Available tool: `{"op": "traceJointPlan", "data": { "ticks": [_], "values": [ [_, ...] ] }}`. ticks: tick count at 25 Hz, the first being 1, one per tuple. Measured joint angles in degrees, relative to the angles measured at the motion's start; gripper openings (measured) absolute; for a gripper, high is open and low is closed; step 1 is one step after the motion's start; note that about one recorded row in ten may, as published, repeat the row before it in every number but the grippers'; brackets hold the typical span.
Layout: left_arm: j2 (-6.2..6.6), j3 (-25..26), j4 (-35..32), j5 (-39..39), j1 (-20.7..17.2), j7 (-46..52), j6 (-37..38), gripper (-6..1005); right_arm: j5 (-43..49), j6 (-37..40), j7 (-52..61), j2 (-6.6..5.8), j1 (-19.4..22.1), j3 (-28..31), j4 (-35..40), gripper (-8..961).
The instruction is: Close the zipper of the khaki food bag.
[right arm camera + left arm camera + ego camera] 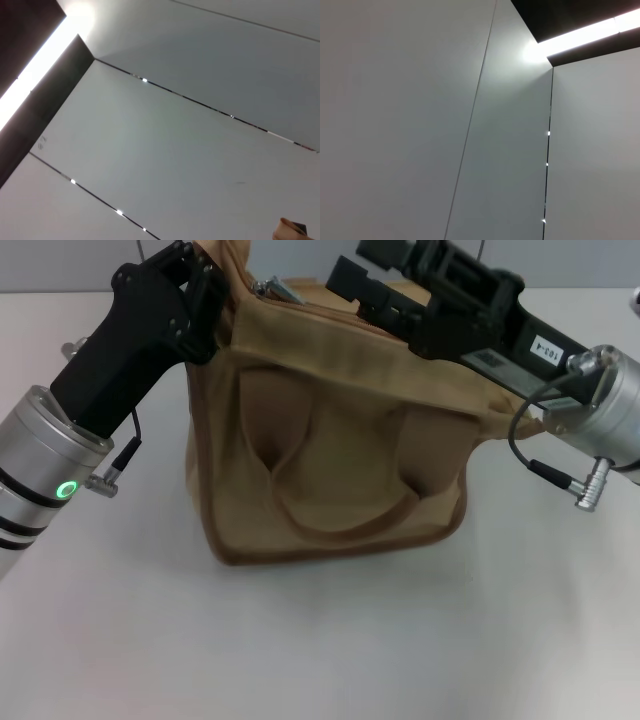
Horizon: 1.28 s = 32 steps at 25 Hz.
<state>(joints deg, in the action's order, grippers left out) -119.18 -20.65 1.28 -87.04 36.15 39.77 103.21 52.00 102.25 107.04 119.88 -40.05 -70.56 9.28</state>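
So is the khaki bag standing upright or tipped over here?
Upright. In the head view the khaki food bag sits on its base on the table, handles hanging down its front; both claws are at its top.

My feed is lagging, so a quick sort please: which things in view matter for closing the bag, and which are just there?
Part of the job:
- bag, upright on the table
- zipper, small shiny part showing at the bag's top
- left end effector at the bag's top left corner
- right end effector over the bag's top

Just there:
- white table
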Motion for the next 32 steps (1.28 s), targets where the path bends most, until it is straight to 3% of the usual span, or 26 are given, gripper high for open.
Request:
{"op": "traceJointPlan", "data": {
  "ticks": [11,32],
  "values": [
    [0.0,-0.1,1.0,-0.3,0.8,-0.6,0.1,31,0.0,-4.1,2.3,0.0,-4.3,-3.0,-3.4,714],
    [0.0,0.0,1.0,-0.4,0.8,-0.7,0.1,33,-0.3,-9.2,0.4,0.0,-4.3,-4.3,-3.4,712]
  ]
}}
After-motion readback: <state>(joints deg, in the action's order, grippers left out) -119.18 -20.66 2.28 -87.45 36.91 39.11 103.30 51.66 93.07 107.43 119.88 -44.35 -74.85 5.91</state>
